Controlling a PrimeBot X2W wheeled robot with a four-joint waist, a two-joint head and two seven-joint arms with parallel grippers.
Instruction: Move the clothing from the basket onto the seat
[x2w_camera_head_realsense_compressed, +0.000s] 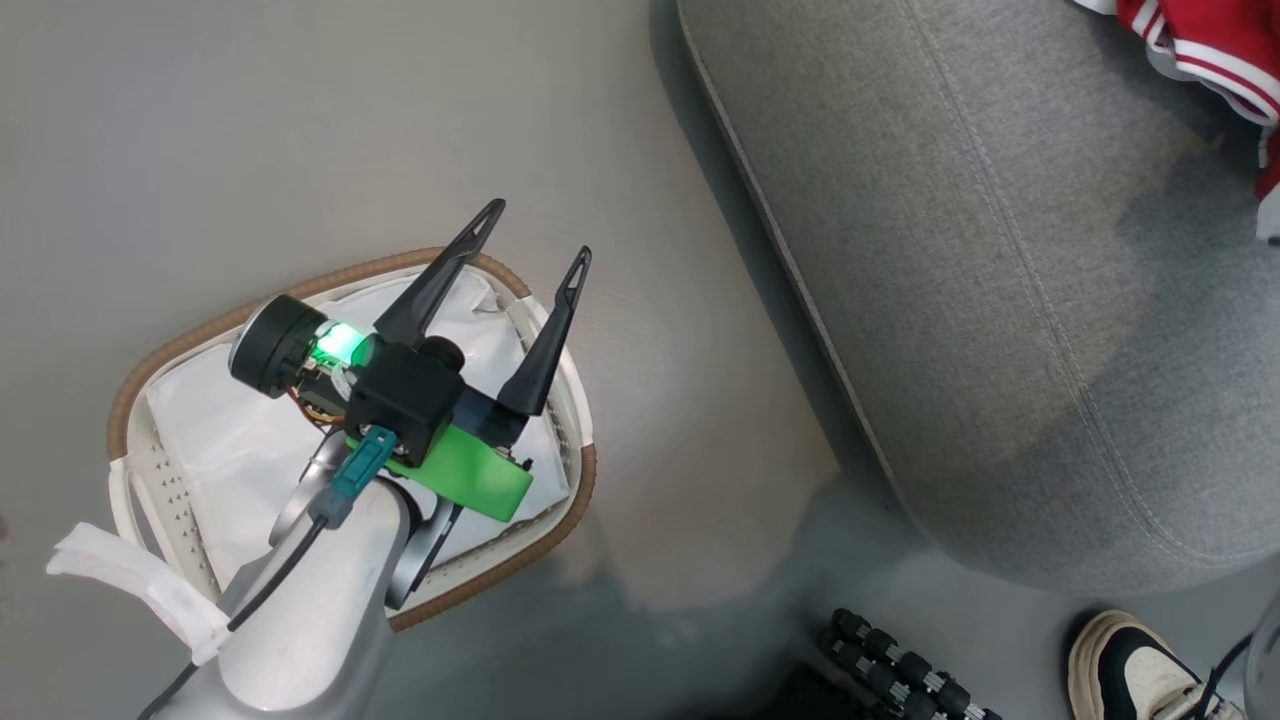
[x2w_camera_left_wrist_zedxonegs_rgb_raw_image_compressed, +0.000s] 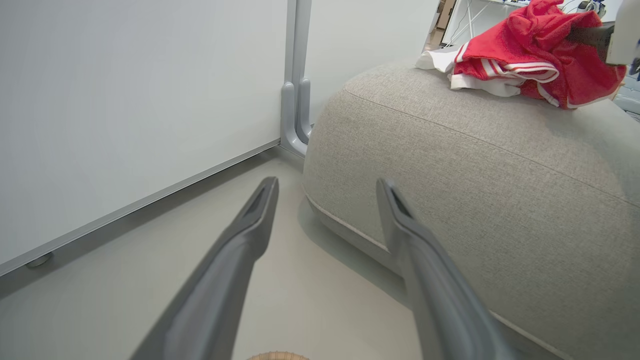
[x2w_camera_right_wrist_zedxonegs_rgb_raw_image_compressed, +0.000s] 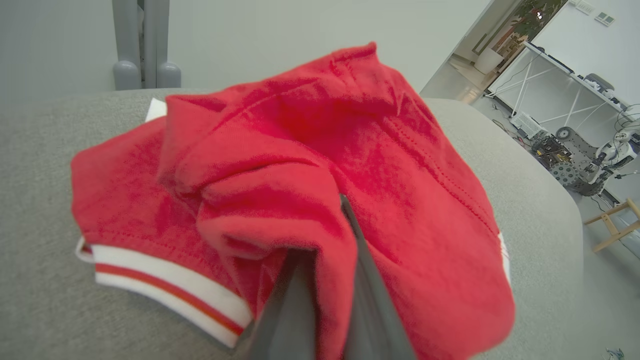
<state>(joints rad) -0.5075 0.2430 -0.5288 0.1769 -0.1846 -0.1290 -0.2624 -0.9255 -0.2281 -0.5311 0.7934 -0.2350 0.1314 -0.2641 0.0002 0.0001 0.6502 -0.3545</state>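
The right gripper (x2w_camera_right_wrist_zedxonegs_rgb_raw_image_compressed: 320, 235) has its two fingers close together, clamped on a fold of the clothing (x2w_camera_right_wrist_zedxonegs_rgb_raw_image_compressed: 310, 140). Red cloth is pinched between them and drapes over one fingertip, so that tip is hidden. The rest of the garment is heaped just ahead of and around the fingers, resting on the seat (x2w_camera_right_wrist_zedxonegs_rgb_raw_image_compressed: 40, 200), with a white hem carrying a red stripe at its near edge. In the head view the clothing (x2w_camera_head_realsense_compressed: 1220, 40) is cut off by the top right corner, and from there its hold cannot be made out. The left gripper (x2w_camera_head_realsense_compressed: 540, 230) is spread wide and holds nothing. It hangs above the far rim of the basket (x2w_camera_head_realsense_compressed: 180, 345), well apart from the clothing, fingers pointing toward the floor beside the seat (x2w_camera_head_realsense_compressed: 1000, 280). Its arm covers the middle of the white liner (x2w_camera_head_realsense_compressed: 230, 440). In the left wrist view the left gripper (x2w_camera_left_wrist_zedxonegs_rgb_raw_image_compressed: 327, 184) frames the seat's rounded corner (x2w_camera_left_wrist_zedxonegs_rgb_raw_image_compressed: 475, 175), the clothing (x2w_camera_left_wrist_zedxonegs_rgb_raw_image_compressed: 525, 55) lies far up on top, and a sliver of the basket's brown rim (x2w_camera_left_wrist_zedxonegs_rgb_raw_image_compressed: 277, 356) shows at the bottom. A shoe (x2w_camera_head_realsense_compressed: 1130, 670) stands on the floor by the seat.
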